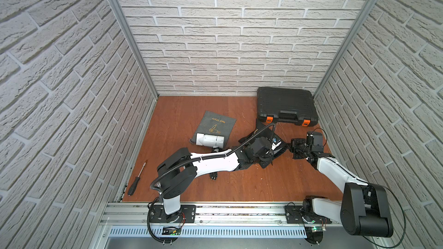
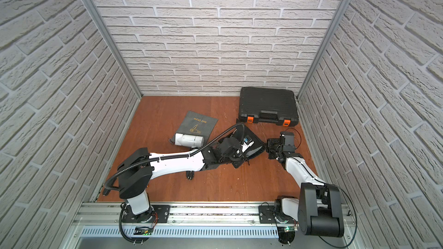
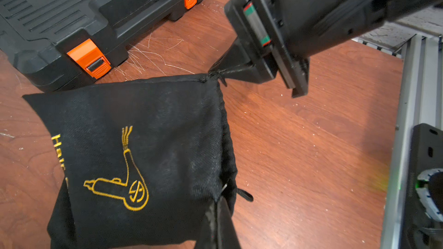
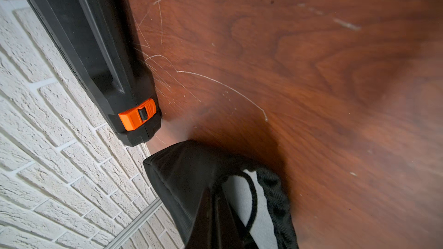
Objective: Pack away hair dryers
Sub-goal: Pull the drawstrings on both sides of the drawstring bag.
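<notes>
A white hair dryer [image 1: 209, 139] lies on its side on a flat grey drawstring bag [image 1: 217, 122] at mid-table. To its right, a black drawstring bag [image 3: 143, 144] with a yellow dryer print is stretched between both arms. My left gripper [image 3: 219, 206] is shut on one end of the bag's gathered mouth. My right gripper [image 3: 217, 75] is shut on the other end, pinching the rim and cord [image 4: 215, 195]. The black bag [image 2: 254, 143] also shows in a top view, partly hidden by the left wrist. What is inside it is hidden.
A closed black hard case [image 1: 286, 105] with orange latches [image 3: 90, 58] sits at the back right, close behind the black bag. A screwdriver [image 1: 137, 179] lies near the left edge. A black plug [image 1: 213, 176] rests under the left arm. Brick walls enclose three sides.
</notes>
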`<state>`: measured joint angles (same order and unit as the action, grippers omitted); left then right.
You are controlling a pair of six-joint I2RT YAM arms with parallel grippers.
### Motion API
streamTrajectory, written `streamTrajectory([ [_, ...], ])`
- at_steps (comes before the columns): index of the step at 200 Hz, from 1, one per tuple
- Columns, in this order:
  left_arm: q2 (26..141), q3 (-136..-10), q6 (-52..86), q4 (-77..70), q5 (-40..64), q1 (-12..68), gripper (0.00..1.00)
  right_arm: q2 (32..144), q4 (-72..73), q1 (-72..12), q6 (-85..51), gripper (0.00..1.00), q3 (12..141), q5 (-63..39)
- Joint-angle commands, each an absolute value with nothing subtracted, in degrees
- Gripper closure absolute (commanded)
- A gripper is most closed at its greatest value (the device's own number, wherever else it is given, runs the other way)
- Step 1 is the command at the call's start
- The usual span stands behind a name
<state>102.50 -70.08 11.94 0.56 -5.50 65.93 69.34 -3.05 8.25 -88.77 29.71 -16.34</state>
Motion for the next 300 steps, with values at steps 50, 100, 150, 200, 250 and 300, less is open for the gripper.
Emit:
streamTrajectory([
  [50, 98.78, -68.56, 9.20, 1.87, -8.59, 65.57, 1.00, 66.50, -13.45, 12.45, -76.48, 0.98, 35.40, -16.65],
  [100, 98.78, -68.24, 8.29, 2.73, -9.93, 65.21, 1.00, 70.06, -17.22, 13.22, -67.45, 0.91, 40.31, -21.26],
  [150, 98.26, -68.10, 7.16, 4.29, -11.56, 64.96, 1.00, 73.55, -16.59, 14.74, -63.28, 0.88, 41.01, -24.93],
  [200, 97.29, -67.06, 6.66, 5.62, -12.46, 63.90, 1.00, 73.41, -17.07, 15.90, -60.78, 0.90, 41.33, -26.10],
  [250, 97.55, -67.07, 5.83, 5.46, -10.60, 64.63, 1.00, 73.97, -13.57, 16.17, -61.79, 0.98, 39.83, -26.62],
  [300, 97.68, -66.61, 4.06, 5.58, -10.23, 67.40, 0.61, 71.81, -11.56, 16.17, -60.49, 0.98, 38.33, -25.02],
])
